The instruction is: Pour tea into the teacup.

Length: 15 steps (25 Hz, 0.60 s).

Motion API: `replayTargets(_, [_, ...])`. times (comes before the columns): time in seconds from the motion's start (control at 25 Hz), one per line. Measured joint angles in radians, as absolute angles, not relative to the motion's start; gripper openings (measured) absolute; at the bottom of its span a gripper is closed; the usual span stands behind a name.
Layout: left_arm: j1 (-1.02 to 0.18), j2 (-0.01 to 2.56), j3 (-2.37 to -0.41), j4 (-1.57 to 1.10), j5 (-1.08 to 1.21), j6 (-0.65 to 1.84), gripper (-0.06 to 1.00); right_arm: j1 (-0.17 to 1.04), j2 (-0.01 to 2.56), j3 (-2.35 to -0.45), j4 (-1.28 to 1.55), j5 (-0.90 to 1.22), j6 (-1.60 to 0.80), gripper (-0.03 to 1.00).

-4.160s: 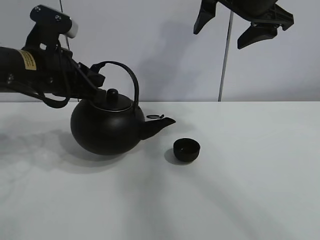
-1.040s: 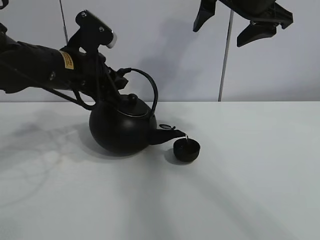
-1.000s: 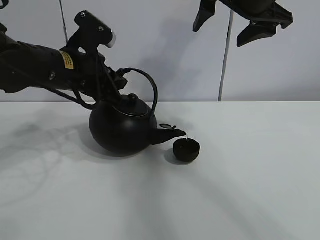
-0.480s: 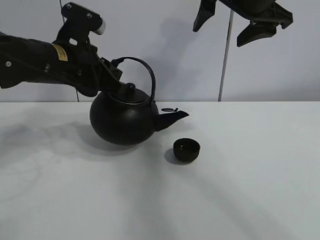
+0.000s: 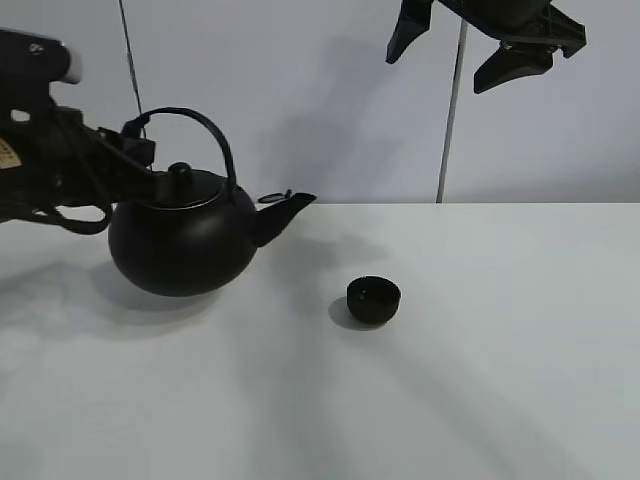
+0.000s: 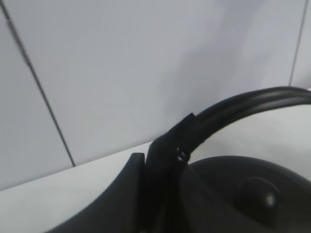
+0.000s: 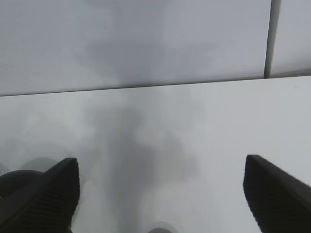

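Teacup [image 5: 373,299] sits upright near the middle of your white surface [image 5: 480,380], its contents unreadable. Behind and well left, your left pincer [image 5: 128,160] grips the handle of 1 kettle [image 5: 183,245], held level with its spout aimed toward the cup. Farthest, your right pincer [image 5: 478,50] hangs open and empty. Pouring looks finished or paused.

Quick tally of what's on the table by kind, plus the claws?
Kettle: 1, black, handle gripped by the left claw
Teacup: 1, black, standing apart from the kettle
Claws: 2, the right claw open, raised above the table
Total: 2 things on the table, 2 claws
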<state>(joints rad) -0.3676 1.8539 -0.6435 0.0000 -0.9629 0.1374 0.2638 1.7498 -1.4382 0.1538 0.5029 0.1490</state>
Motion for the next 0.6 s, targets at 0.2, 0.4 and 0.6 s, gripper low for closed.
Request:
replayTargets(0.2, [-0.358,1.848,-0.529,-0.076,-1.025,0.134,0.11,0.264,1.750,-1.438,0.154,0.503,0.149,0.63])
replayTargets(0.4, [-0.358,1.848,-0.458,-0.103,-1.025,0.134,0.11,0.264,1.750,-1.438,0.154,0.503,0.149,0.63])
replayTargets(0.6, [-0.358,1.838,-0.445,-0.112,-1.029,0.133,0.11,0.264,1.750,-1.438,0.154,0.503,0.149,0.63])
